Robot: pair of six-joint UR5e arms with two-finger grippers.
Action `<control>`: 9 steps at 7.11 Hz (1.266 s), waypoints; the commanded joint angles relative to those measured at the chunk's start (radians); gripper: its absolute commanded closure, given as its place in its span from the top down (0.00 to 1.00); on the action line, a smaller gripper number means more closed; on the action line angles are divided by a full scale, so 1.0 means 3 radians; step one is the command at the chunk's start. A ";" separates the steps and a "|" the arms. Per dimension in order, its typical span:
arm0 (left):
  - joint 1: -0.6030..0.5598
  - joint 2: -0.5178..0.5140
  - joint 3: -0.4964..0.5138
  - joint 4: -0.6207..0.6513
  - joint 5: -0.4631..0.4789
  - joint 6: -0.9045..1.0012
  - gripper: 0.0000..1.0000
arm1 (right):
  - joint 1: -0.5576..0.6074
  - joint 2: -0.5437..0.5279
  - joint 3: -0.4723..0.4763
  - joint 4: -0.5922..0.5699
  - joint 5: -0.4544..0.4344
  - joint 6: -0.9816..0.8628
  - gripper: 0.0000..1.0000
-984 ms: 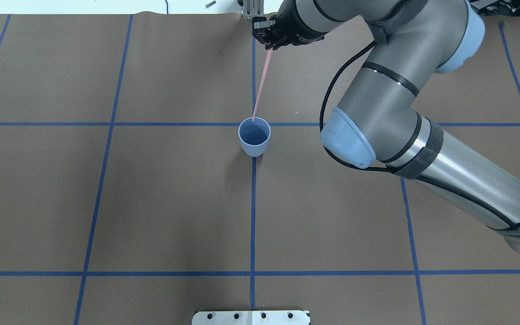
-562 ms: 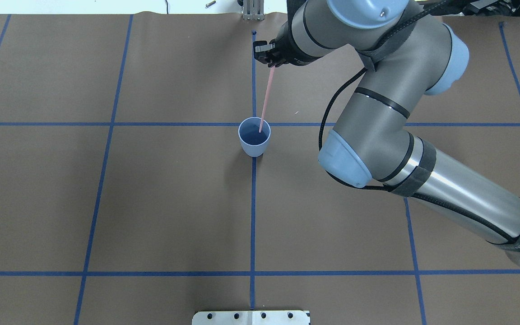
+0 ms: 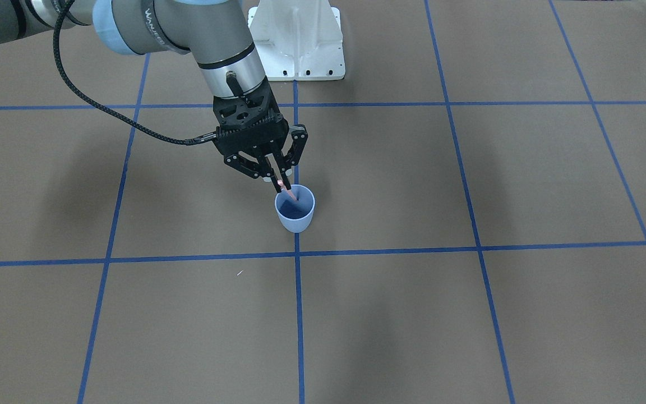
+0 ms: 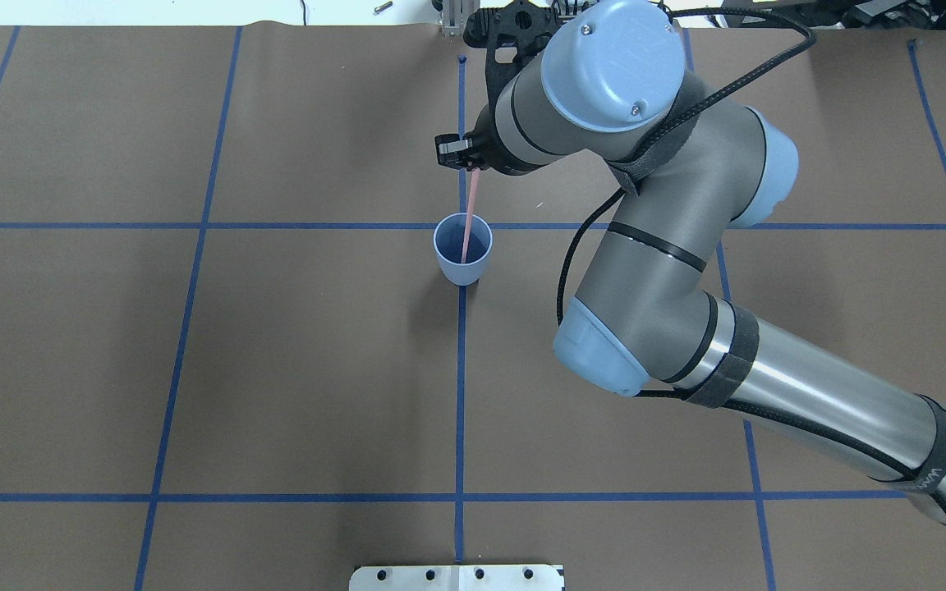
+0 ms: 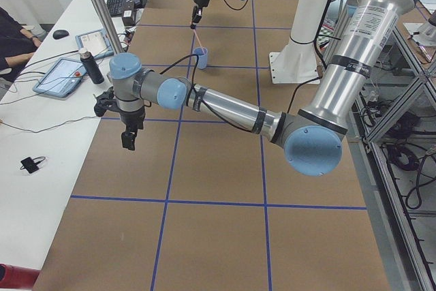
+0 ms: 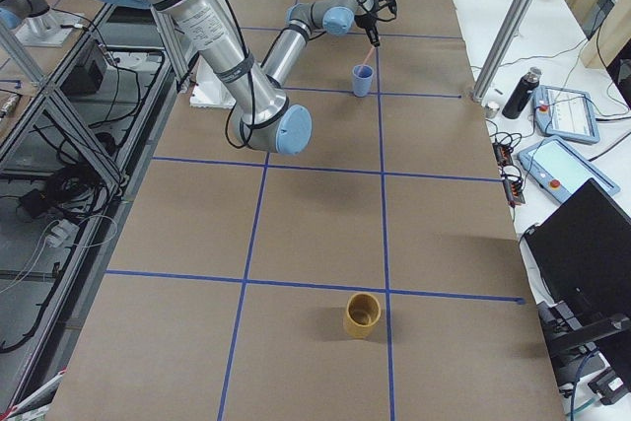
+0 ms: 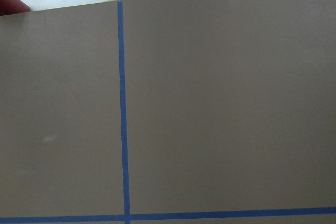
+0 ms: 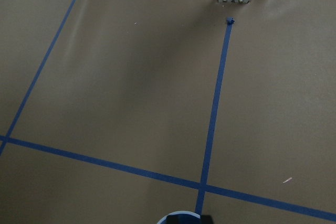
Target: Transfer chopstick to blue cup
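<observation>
The blue cup stands upright at the table's middle, also in the front view and both side views. My right gripper is shut on the top of one pale pink chopstick just above and beyond the cup. The stick slants down with its lower end inside the cup. My left gripper shows only in the exterior left view, over the table's left end, far from the cup. I cannot tell whether it is open or shut.
A tan cup stands near the table's right end. The white robot base plate sits at the robot's edge. A metal post stands at the far edge. Tablets and a bottle lie on the side bench.
My right gripper has come down and toward the cup with the chopstick. The stick's lower end has moved from the cup's far rim to deep inside the cup.
</observation>
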 commanded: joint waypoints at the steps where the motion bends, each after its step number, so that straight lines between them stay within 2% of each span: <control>1: 0.0000 0.0000 -0.0005 0.0005 -0.0005 0.0000 0.98 | 0.0004 -0.0136 0.0066 0.0021 -0.0042 -0.0099 1.00; 3: 0.0000 0.0005 -0.0005 0.0000 -0.0005 0.0000 0.98 | 0.0029 -0.0417 0.0393 -0.0009 -0.0240 -0.0115 1.00; 4: 0.0000 0.0010 -0.0015 0.0000 -0.0005 0.0000 0.98 | 0.0227 -0.0732 0.0597 -0.0020 -0.0079 -0.0302 1.00; 5: 0.0000 0.0035 -0.0025 0.0000 -0.0010 0.0000 0.98 | 0.0679 -0.1074 0.0766 -0.0025 0.0439 -0.0724 1.00; 6: -0.0005 0.0076 -0.0036 -0.0005 -0.0010 0.0000 0.98 | 0.1231 -0.1422 0.0793 -0.0025 0.1178 -0.1214 1.00; 7: -0.0005 0.0178 -0.0056 -0.0086 -0.0010 0.0000 0.98 | 0.1692 -0.1820 0.0758 -0.0045 0.1651 -0.1665 1.00; 8: -0.0005 0.0356 -0.0066 -0.0305 -0.0010 0.0000 0.98 | 0.2127 -0.2209 0.0600 -0.0050 0.1873 -0.2256 1.00; 9: -0.0005 0.0530 -0.0061 -0.0530 -0.0010 0.0000 0.98 | 0.2571 -0.2380 0.0275 -0.0066 0.1941 -0.3163 1.00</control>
